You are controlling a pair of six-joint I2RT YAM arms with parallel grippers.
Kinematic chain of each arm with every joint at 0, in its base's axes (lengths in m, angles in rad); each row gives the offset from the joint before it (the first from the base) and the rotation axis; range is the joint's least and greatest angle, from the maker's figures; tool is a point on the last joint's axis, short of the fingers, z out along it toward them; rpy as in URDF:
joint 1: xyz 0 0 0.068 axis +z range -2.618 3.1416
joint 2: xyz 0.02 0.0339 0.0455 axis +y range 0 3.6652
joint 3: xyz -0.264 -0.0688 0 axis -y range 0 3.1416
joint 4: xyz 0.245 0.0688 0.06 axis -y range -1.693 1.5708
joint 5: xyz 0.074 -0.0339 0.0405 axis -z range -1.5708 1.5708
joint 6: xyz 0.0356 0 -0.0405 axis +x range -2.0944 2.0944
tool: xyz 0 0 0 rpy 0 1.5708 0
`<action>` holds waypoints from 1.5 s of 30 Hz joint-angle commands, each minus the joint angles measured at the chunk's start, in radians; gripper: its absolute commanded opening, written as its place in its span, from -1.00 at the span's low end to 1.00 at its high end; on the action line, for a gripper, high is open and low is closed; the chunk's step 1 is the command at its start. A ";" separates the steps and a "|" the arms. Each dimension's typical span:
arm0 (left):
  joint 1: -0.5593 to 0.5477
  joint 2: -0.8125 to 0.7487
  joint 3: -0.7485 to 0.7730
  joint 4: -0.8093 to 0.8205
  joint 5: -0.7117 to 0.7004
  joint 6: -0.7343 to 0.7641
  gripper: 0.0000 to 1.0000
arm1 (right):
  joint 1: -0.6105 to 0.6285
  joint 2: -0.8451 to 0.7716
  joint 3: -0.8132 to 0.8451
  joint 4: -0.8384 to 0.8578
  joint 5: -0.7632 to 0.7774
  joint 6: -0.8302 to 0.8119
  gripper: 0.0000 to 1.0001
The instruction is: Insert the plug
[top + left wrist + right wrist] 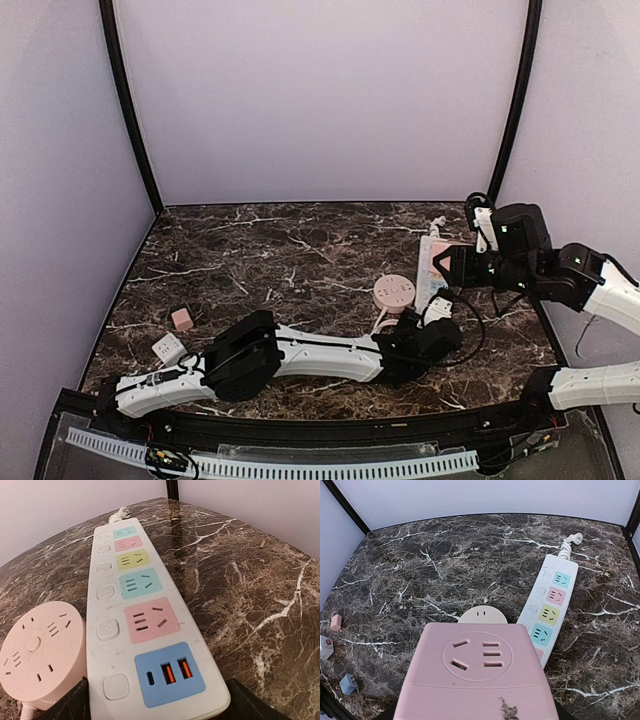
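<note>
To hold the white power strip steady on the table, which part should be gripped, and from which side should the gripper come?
Grip the power strip across its narrow width at the near end, beside the blue USB panel, coming in low from that end. Its long side edges are straight and parallel, and the sockets stay uncovered. The left gripper holds it there.

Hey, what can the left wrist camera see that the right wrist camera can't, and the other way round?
Only the left wrist view shows the blue USB panel at the near end of the power strip. Only the right wrist view shows the pink adapter block filling the foreground, plus a small pink cube, a white cube and a blue plug at the far left. Both show the power strip, the round pink socket beside it, and the marble table.
</note>
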 commanded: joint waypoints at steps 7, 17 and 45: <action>-0.002 -0.154 -0.290 0.158 -0.005 0.001 0.41 | -0.005 -0.011 -0.014 0.058 -0.017 0.006 -1.00; -0.003 -0.443 -0.805 0.417 0.122 0.074 0.33 | -0.005 -0.001 -0.005 0.032 -0.068 -0.014 -1.00; -0.015 -0.803 -1.478 0.641 0.571 0.348 0.50 | -0.004 0.172 0.019 -0.012 -0.380 -0.142 -1.00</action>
